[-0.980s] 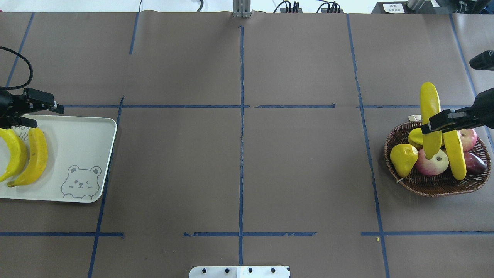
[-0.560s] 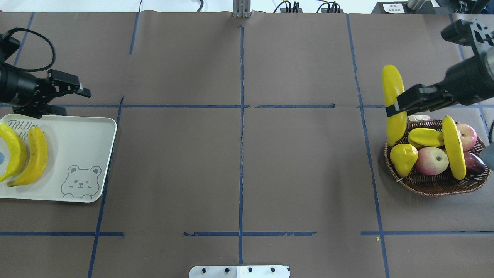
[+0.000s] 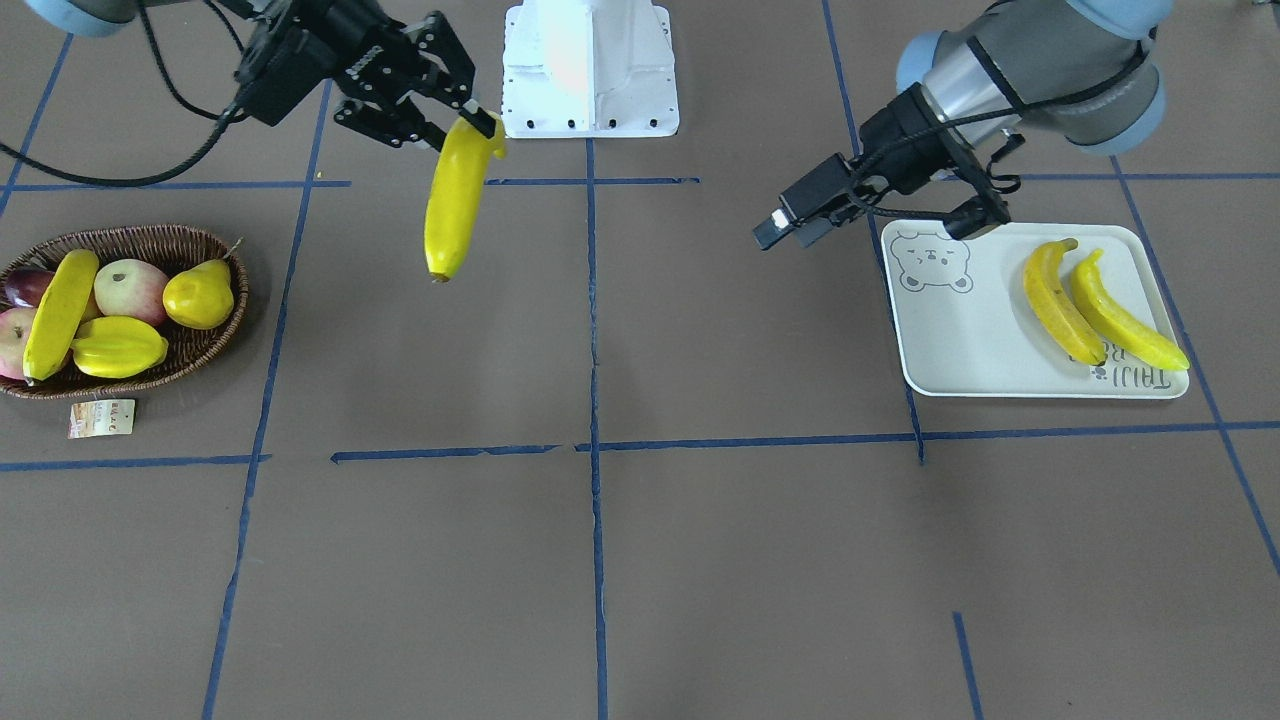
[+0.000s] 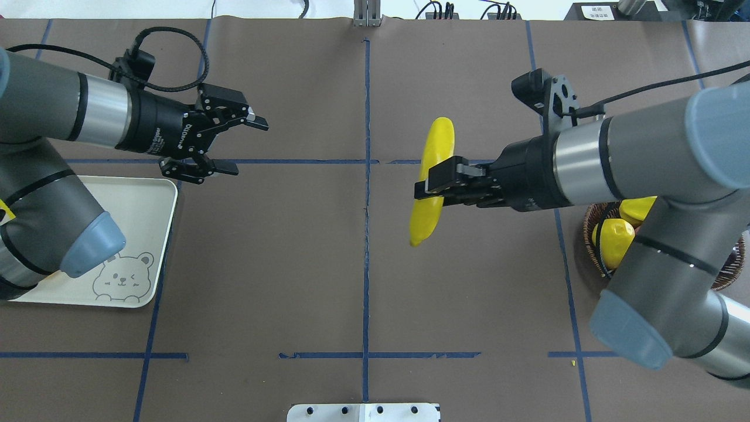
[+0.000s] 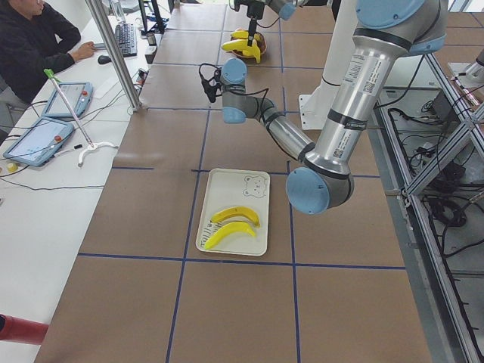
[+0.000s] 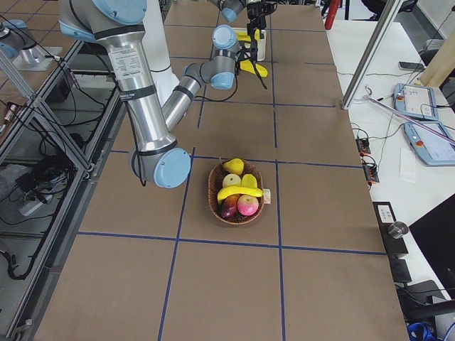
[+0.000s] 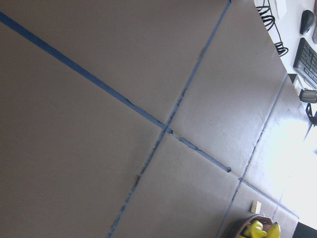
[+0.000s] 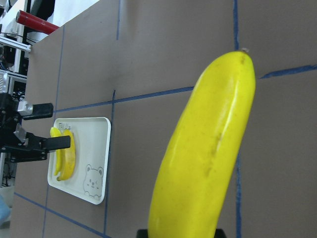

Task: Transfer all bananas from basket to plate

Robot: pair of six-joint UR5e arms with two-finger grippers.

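1. Two bananas lie side by side on the plate, so by my judgement half the job is done.
2. A third banana hangs in the air above the table, near its middle line, with the jaws of the right gripper clamped on it.
3. The fourth banana lies in the basket beside the pear, starfruit and apples; it is not yet picked.
4. The left gripper hovers just past the plate's corner, jaws wide and empty, facing the carried fruit. A hand-over looks likely.
5. The front-facing view shows the plated pair and the basket's contents; overhead, the arms cover both, though the gap between the grippers reads more plainly there.
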